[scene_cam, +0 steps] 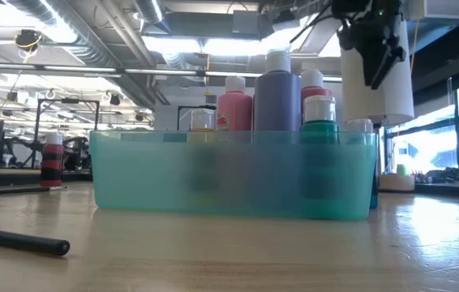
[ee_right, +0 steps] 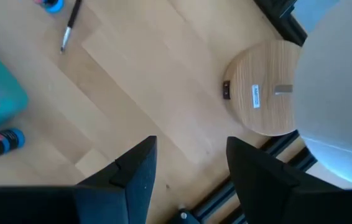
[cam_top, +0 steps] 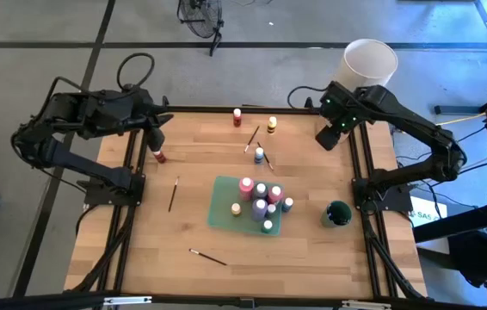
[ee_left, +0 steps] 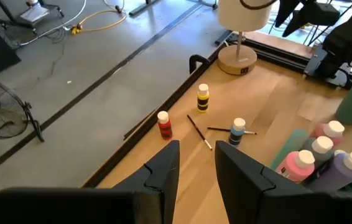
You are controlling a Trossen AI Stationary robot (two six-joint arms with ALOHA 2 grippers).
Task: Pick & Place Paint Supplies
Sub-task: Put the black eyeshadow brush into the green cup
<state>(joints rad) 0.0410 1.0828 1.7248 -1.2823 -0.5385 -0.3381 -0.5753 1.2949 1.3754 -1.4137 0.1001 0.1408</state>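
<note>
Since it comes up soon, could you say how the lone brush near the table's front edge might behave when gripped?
The brush looks thin and round, lying flat, so it may roll if nudged. Being so low against the table, it probably offers little to pinch.

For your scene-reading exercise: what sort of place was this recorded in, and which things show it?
Probably an open-plan lab or workshop, not a home. The low view shows exposed ceiling ducts and strip lights; the wooden table stands on bare concrete floor with a floor fan nearby.

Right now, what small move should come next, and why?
Probably move the right gripper toward the blue bottle behind the tray: its fingers are apart and empty, and that bottle stands outside the teal tray holding most bottles. The right gripper is moving near the white cylinder.
</note>
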